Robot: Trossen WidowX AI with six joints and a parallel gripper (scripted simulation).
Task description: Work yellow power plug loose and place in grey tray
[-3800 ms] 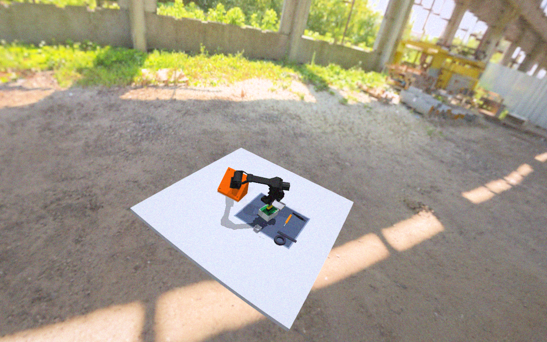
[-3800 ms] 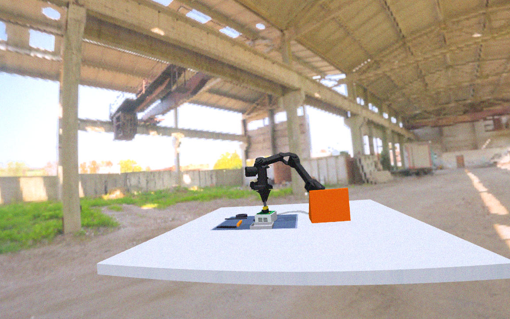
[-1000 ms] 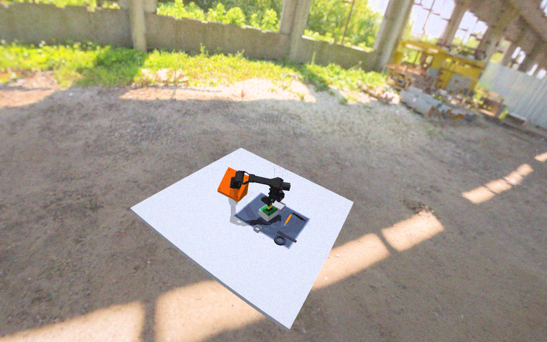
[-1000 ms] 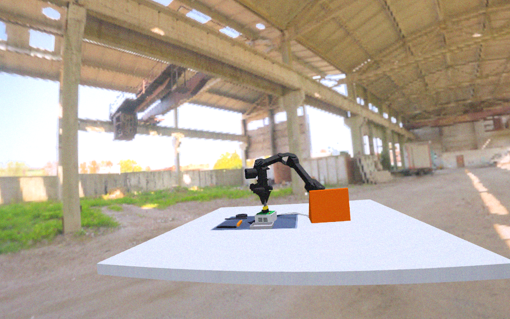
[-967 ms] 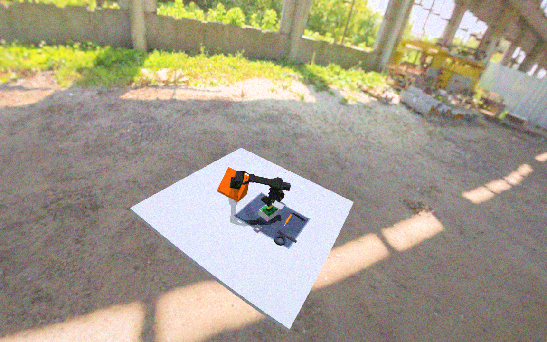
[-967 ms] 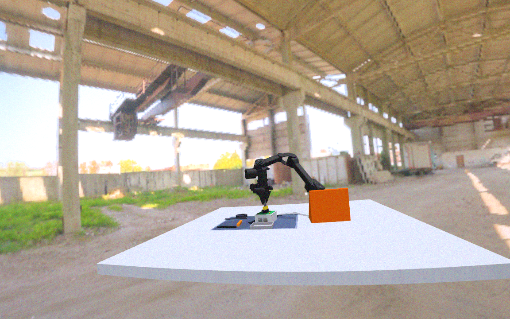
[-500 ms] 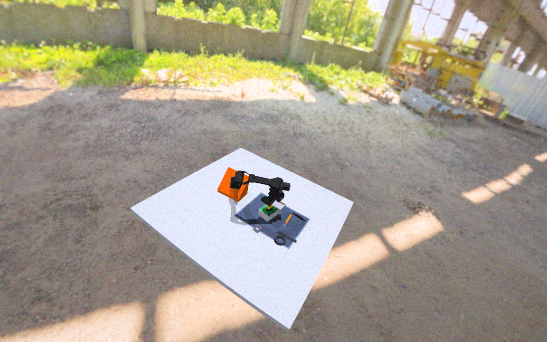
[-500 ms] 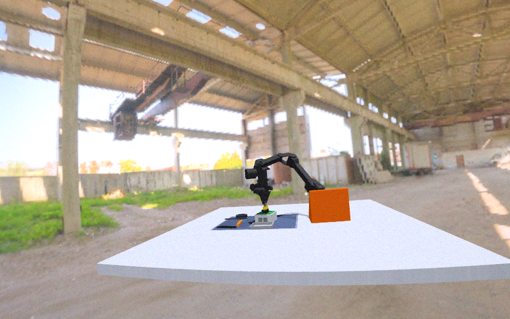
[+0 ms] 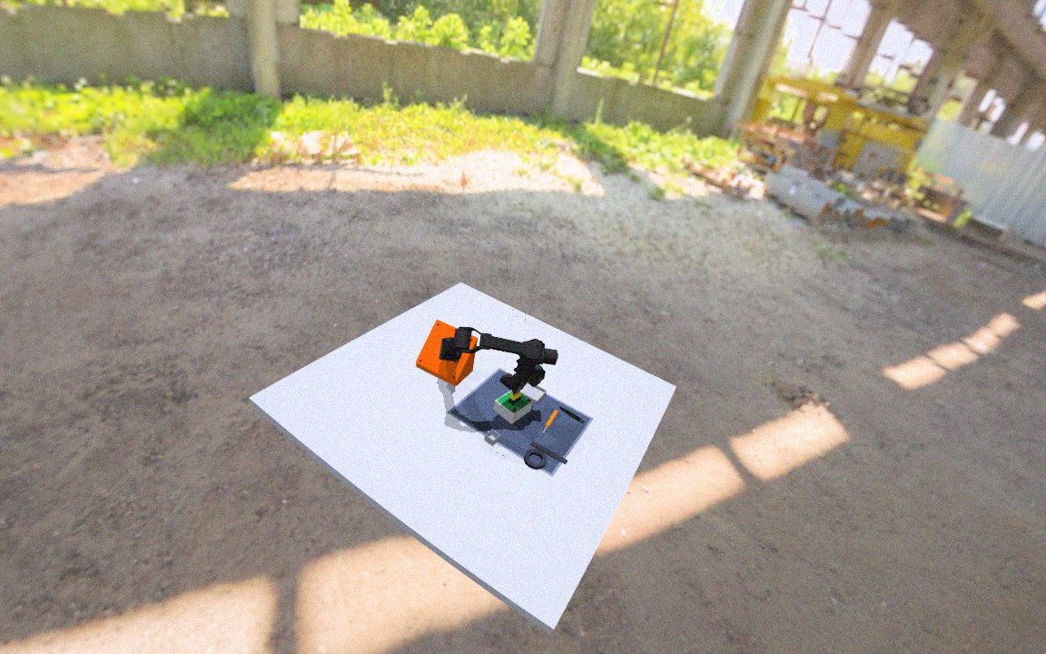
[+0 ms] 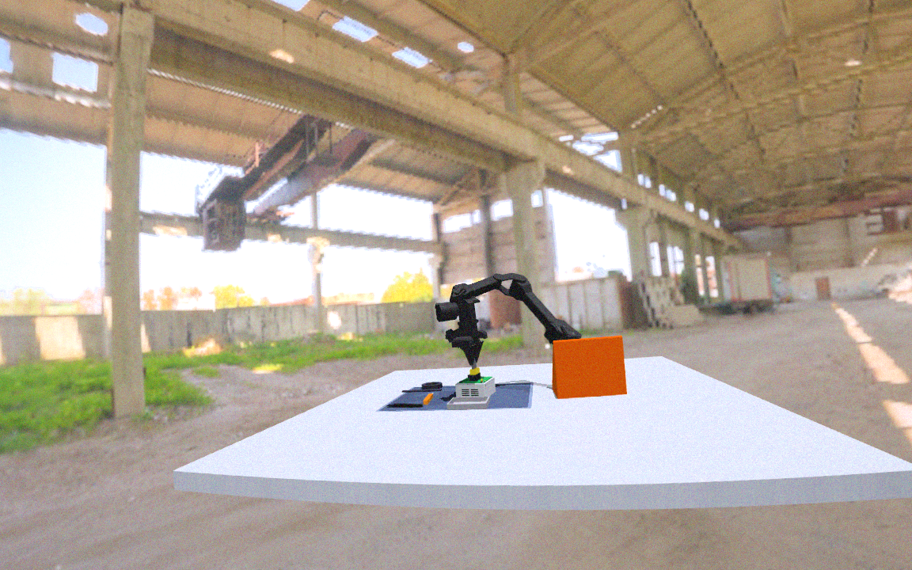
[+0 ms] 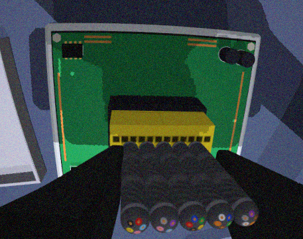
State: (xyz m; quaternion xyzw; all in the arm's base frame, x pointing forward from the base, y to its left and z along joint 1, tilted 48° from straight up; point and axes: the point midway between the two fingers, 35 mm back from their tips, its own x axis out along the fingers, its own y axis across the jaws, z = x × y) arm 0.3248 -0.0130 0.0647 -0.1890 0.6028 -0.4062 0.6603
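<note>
While my gripper pointed down over the board, its fingers were clamped on the yellow plug. The plug sat at the black socket, directly below me; how deep it was seated I couldn't tell. Between my fingers in the wrist view, a bundle of dark cables ran back from the plug, coloured cores showing at the cut ends.

Beneath my gripper, the pale housing framed the board. A chip lay ahead of my fingers on the left of the wrist view, with two black capacitors ahead on the right. The grey tray was beside the housing, left of my gripper in that view, and the plug was outside it.

Also lower than my gripper, the blue mat lay on the tabletop. An orange-handled screwdriver was on the mat, off to one side of me, and a black ring lay farther from my gripper, near the mat's edge.
</note>
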